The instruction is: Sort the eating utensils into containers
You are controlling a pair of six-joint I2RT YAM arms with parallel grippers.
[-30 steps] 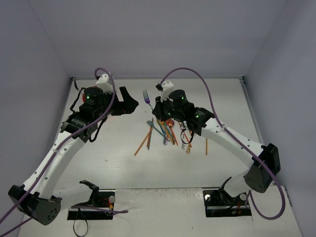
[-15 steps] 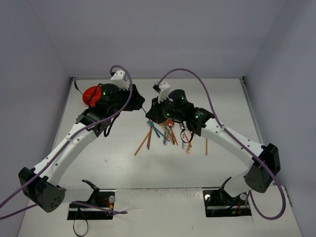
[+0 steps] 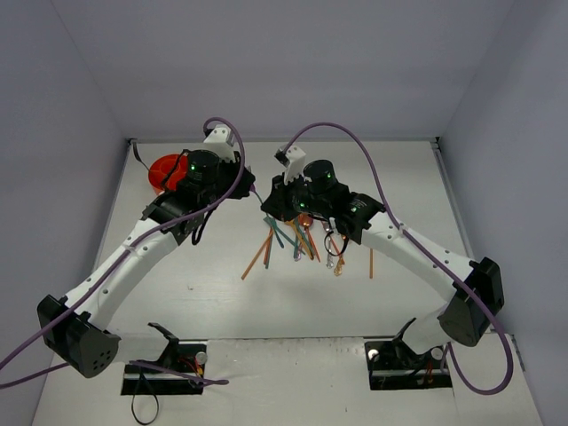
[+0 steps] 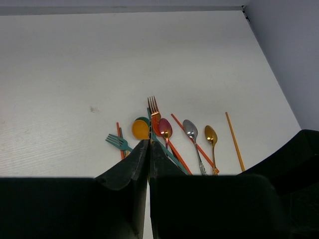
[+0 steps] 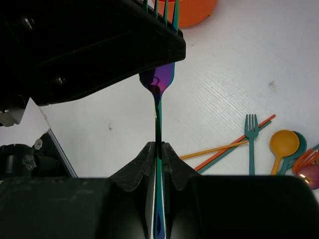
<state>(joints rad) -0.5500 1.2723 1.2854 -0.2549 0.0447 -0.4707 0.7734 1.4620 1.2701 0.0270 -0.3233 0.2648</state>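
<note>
Right gripper [image 5: 159, 149] is pinched tight on the handle of an iridescent purple-teal fork [image 5: 159, 79], held off the table [image 4: 75, 74] with tines pointing away from the wrist. Left gripper [image 4: 149, 149] has its jaws pressed fully together. Its own wrist view shows nothing between them, and in the right wrist view the fork's head lies against its black body, so I can't tell whether it actually has the fork. The two grippers sit tip to tip just behind the utensil pile. The orange-red cup [image 3: 164, 169] is at the back left of the table, partly hidden by the left arm, well apart from the pile. Rest of the utensils lie loose on the table — teal fork [image 4: 117, 142], yellow-orange spoon [image 4: 140, 129], copper fork [image 4: 154, 105], pink spoon [image 4: 165, 128], silver spoon [image 4: 190, 128], gold spoon [image 4: 211, 134], orange chopstick [image 4: 234, 142].
</note>
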